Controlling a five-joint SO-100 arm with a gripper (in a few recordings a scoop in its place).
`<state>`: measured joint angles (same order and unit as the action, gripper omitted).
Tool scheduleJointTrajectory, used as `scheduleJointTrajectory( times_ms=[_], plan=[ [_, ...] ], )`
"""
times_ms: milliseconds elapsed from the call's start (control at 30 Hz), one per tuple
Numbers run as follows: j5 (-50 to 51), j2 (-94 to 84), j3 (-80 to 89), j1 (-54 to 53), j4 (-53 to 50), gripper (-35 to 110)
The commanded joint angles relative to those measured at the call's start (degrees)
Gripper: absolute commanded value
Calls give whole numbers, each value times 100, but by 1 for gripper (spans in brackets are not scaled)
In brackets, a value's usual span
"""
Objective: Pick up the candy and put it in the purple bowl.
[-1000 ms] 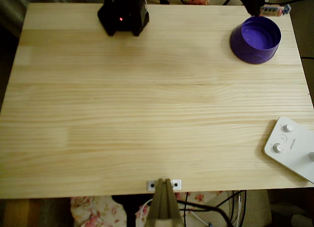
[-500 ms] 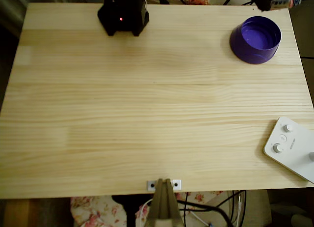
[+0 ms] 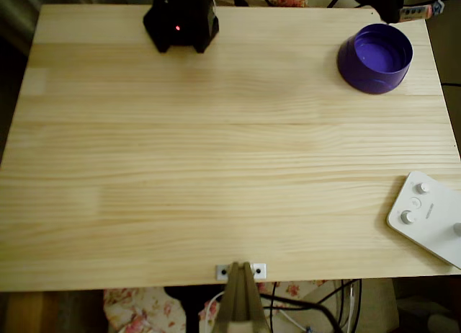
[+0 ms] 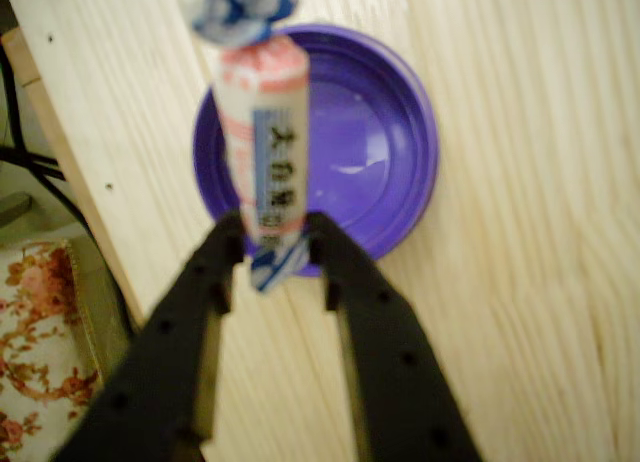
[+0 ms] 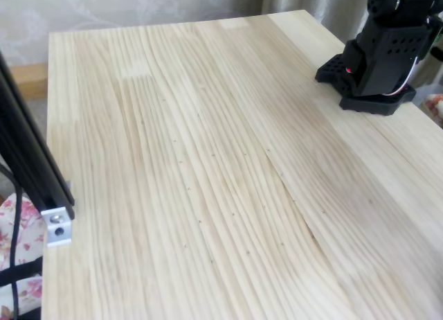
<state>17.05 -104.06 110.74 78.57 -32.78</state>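
In the wrist view my black gripper is shut on the candy, a narrow pinkish-white wrapped sweet with blue twisted ends, held lengthwise above the purple bowl. The bowl sits directly below it on the wooden table. In the overhead view the purple bowl stands at the table's far right corner, and the candy sticks out from the dark gripper just beyond the bowl's upper right rim, at the table edge.
The arm's black base stands at the back of the table; the fixed view shows the base at the right. A white device with knobs lies at the right front edge.
The gripper with the candy has shifted slightly right in the overhead picture, past the bowl's far rim. The bowl has not moved.
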Motion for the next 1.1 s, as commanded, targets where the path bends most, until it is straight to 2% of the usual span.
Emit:
scheduleJointTrajectory(
  times_ms=[0,267,700,867,1067],
  plan=[
    [0,-88,-712,123,-18,4],
    [0,88,-1055,167,-387,13],
    [35,-141,-1046,123,-598,15],
    [-70,-378,-923,44,-870,7],
    [369,-1116,-519,-439,-1371,0]
  ],
)
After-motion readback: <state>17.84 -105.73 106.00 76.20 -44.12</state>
